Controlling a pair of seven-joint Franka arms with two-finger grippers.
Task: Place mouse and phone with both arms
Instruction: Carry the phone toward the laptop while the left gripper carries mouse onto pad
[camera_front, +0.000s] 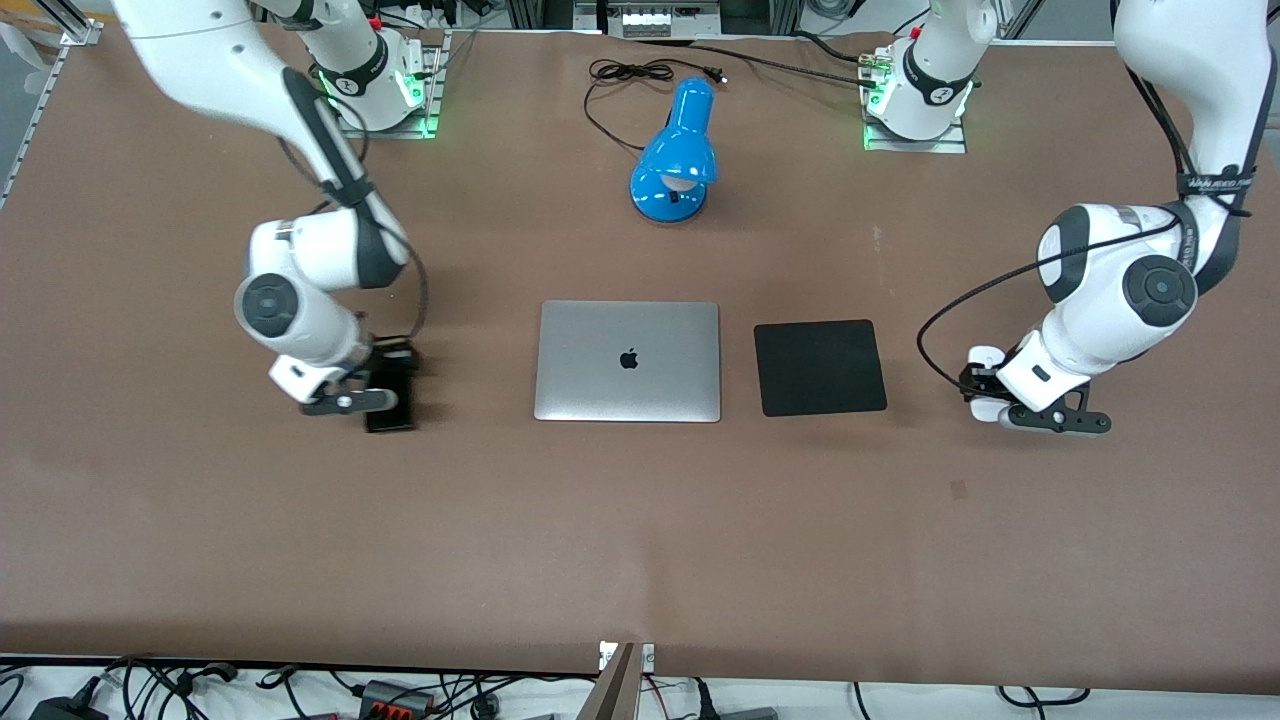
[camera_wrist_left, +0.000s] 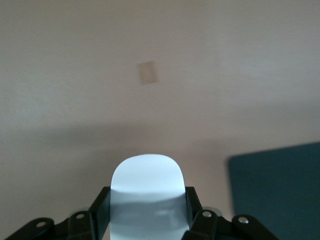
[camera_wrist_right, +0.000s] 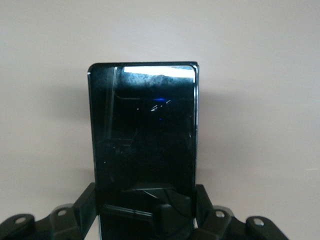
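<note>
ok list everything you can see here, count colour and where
laptop: 1, silver, shut, mid table
pad: 1, black, square, beside the laptop toward the left arm's end
lamp: 1, blue, farther from the front camera than the laptop, its black cord trailing toward the bases
phone: 1, black, between the right gripper's fingers, toward the right arm's end
mouse: 1, white, between the left gripper's fingers, toward the left arm's end
table: 1, brown
right gripper: 1, black, fingers on both sides of the phone, low at the table
left gripper: 1, black, fingers on both sides of the mouse, past the pad
</note>
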